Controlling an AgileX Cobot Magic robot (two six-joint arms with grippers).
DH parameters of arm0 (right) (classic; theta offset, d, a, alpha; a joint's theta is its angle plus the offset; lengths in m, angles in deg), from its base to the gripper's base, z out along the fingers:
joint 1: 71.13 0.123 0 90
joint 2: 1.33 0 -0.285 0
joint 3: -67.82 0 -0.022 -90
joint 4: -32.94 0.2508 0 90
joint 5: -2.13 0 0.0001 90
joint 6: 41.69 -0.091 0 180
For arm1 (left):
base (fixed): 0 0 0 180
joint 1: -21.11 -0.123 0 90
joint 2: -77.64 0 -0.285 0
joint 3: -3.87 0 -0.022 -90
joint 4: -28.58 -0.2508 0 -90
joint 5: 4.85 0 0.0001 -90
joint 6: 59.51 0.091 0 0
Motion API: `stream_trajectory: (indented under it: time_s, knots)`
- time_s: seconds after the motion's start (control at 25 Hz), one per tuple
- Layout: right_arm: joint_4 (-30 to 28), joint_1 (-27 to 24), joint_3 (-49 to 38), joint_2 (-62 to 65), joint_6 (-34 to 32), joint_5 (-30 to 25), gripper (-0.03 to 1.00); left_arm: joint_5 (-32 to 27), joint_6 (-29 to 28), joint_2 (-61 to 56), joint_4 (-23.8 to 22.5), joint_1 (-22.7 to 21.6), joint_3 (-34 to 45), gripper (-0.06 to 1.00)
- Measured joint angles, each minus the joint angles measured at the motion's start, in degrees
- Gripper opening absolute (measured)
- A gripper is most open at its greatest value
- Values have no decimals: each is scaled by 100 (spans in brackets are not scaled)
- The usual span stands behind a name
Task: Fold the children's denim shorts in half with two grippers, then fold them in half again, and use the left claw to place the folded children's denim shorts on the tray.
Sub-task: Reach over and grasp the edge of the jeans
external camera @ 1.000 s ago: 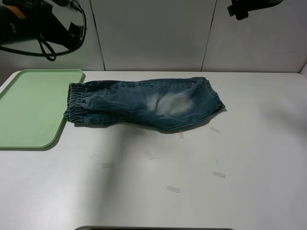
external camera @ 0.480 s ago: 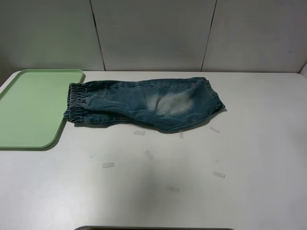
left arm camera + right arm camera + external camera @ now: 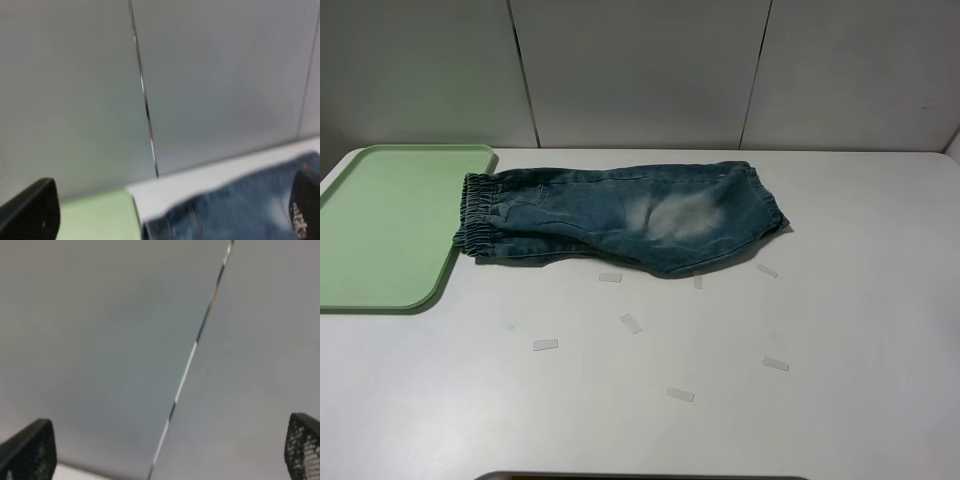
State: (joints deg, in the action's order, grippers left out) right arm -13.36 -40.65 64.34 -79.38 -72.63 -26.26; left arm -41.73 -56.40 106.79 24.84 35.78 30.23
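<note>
The children's denim shorts point(image 3: 620, 220) lie flat and folded lengthwise on the white table, with the gathered waistband at the left touching the tray's edge. The pale green tray point(image 3: 380, 225) sits at the far left with nothing on it. Neither arm shows in the exterior high view. In the left wrist view my left gripper point(image 3: 167, 212) is open, its black fingertips point(image 3: 30, 212) far apart, above and in front of the shorts point(image 3: 240, 210) and tray point(image 3: 95, 217). My right gripper point(image 3: 165, 447) is open too, facing only the wall, its fingertips point(image 3: 27, 450) at the frame's sides.
Several small pale tape strips point(image 3: 631, 323) lie scattered on the table in front of the shorts. Grey wall panels point(image 3: 640, 70) stand right behind the table. A dark rim point(image 3: 640, 477) shows at the table's front edge.
Both arms, seen a second ago in the upper corners of the exterior high view, have pulled out of that view. Their shadow has lifted off the table. The shorts have not moved.
</note>
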Motion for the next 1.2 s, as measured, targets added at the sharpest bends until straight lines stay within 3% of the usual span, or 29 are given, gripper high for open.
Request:
stream_trajectory:
  time_s: [0.16,0.4,0.64,0.8,0.92,1.2]
  knots:
    - [385,14,0,0,243,-305,69,-965,-54,-622,-4,0,0,91]
    - [906,14,0,0,601,-468,69,-2881,-221,-885,-4,0,0,91]
    - [1155,14,0,0,739,-614,69,-2970,100,-1050,374,118,329,91]
    - [1202,14,0,0,746,-660,69,-2970,356,-1393,820,117,957,91]
    - [1202,14,0,0,746,-708,69,-2968,383,-1802,857,117,1600,91]
    - [1207,14,0,0,750,-731,69,-2831,388,-2167,874,117,2127,90]
